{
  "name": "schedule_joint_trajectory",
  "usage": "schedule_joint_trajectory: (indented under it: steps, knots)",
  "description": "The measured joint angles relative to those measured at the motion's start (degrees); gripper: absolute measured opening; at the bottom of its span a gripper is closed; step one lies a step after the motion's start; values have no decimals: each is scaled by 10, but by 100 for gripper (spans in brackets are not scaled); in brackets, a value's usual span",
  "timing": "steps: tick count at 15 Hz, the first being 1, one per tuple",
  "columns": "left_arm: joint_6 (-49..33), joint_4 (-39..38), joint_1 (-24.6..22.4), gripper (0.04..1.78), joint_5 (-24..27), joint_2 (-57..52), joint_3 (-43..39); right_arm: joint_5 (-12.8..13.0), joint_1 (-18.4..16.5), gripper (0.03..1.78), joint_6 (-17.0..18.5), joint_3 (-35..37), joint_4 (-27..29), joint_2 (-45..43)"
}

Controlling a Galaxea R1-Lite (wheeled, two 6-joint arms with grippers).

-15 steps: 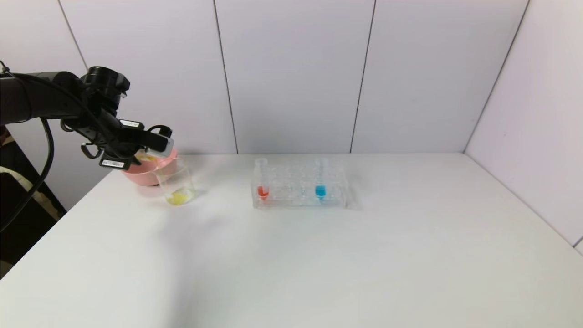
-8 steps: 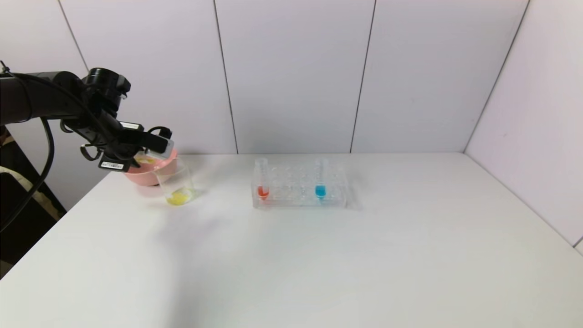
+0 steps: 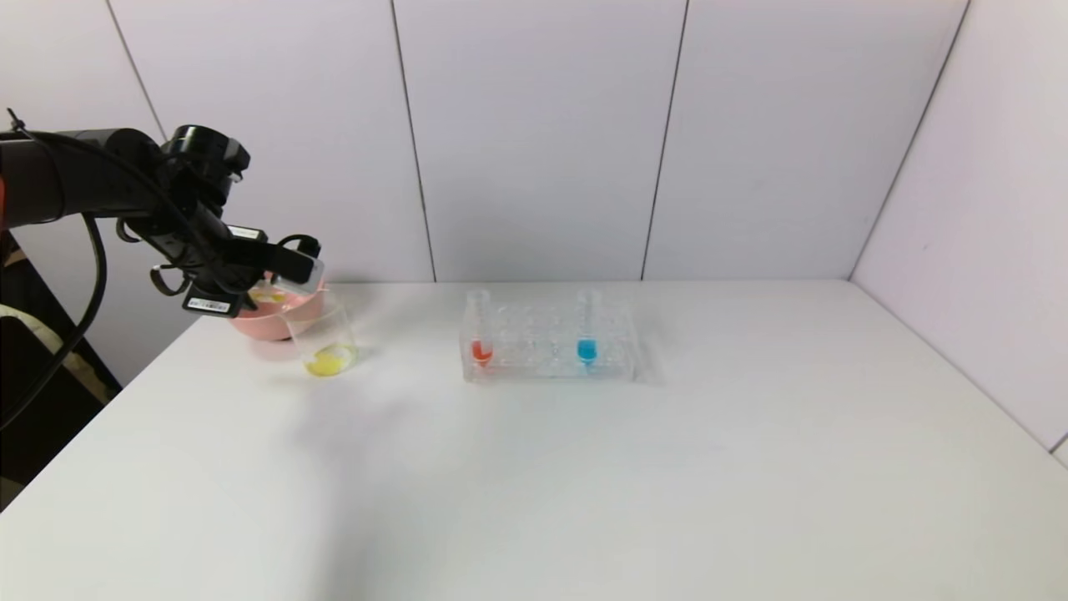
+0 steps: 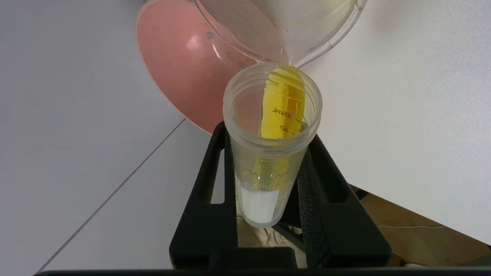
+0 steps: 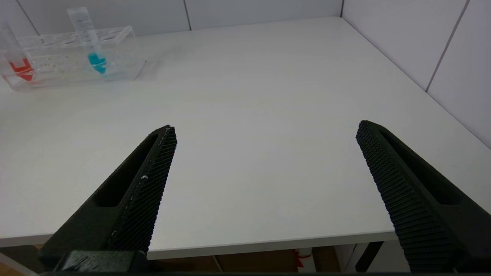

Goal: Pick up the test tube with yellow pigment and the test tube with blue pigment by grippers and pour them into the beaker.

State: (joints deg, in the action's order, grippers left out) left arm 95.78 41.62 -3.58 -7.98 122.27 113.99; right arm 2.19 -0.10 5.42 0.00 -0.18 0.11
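At the table's far left, my left gripper [image 3: 294, 269] is shut on the test tube with yellow pigment [image 4: 273, 153]. The tube is tipped with its mouth at the rim of the beaker [image 3: 327, 334], and a yellow streak runs along the tube's inside toward the beaker's lip [image 4: 291, 61]. A yellow pool lies at the beaker's bottom. The test tube with blue pigment [image 3: 587, 330] stands upright in the clear rack [image 3: 546, 361]; the right wrist view also shows this blue tube [image 5: 91, 42]. My right gripper [image 5: 266, 132] hangs open over the table's near edge, holding nothing.
A pink bowl [image 3: 265, 315] sits just behind the beaker, close under my left wrist. A tube with red-orange liquid [image 3: 480, 332] stands at the rack's left end. White wall panels close in the back and right sides.
My left gripper has shifted slightly with the yellow tube, which stays tipped at the beaker's rim. Rack and right arm are unchanged.
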Motion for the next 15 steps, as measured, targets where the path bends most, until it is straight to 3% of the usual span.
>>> schedule_joint_trajectory:
  steps: [7,15]
  knots:
    - [0,10,12,47,-57,-6,0,0,0,171,0,0,0,0]
    - [4,2,22,47,-74,-6,0,0,0,171,0,0,0,0]
